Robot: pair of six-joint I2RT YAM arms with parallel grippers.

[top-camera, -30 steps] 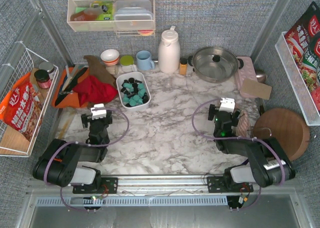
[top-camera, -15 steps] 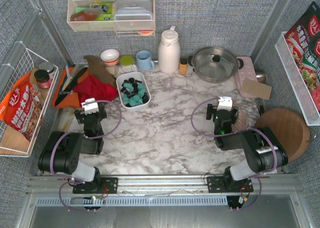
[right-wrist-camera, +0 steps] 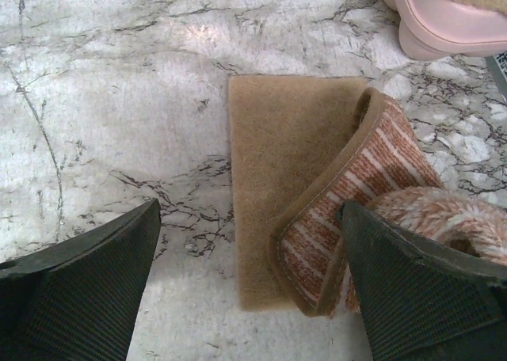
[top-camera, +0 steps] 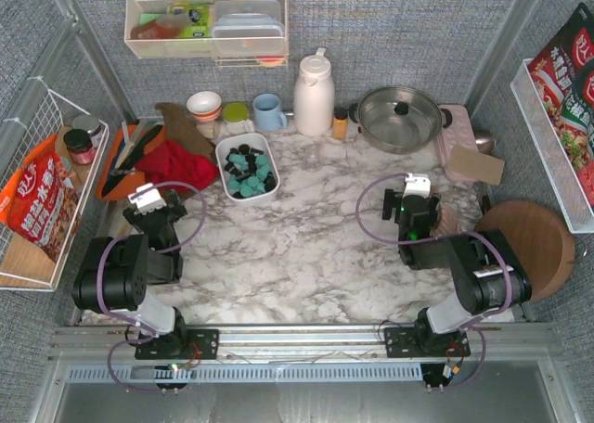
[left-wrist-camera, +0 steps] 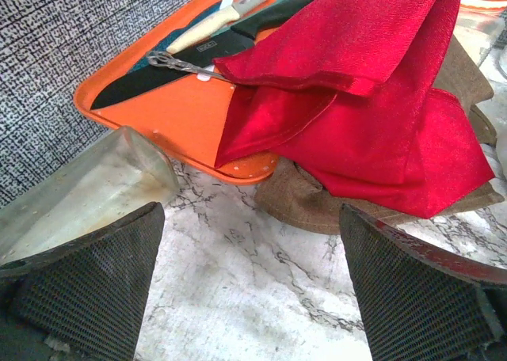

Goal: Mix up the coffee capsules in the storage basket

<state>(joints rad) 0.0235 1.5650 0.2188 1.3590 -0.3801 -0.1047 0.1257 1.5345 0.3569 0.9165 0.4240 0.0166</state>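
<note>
- Two dozen or so coffee capsules (top-camera: 249,171), teal and black tapered pods, lie jumbled in the storage basket (top-camera: 223,147).
- Smooth white round-cornered tub, left of centre toward the back of the marble table (top-camera: 306,247); its long axis runs away from the arms.
- Left hand (left-wrist-camera: 249,218) gapes empty before a red cloth (left-wrist-camera: 372,100).
- Right hand (right-wrist-camera: 249,218) is spread empty over a fuzzy tan mat (right-wrist-camera: 285,179).

White marble-patterned tabletop (top-camera: 297,247) within grey woven wall panels (top-camera: 418,33) and aluminium framing (top-camera: 306,333)

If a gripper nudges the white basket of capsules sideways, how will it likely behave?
The storage basket looks low, wide and plastic on smooth marble tabletop, so it would probably slide, not tip. The coffee capsules lie loose inside, so they likely shift and tumble.
</note>
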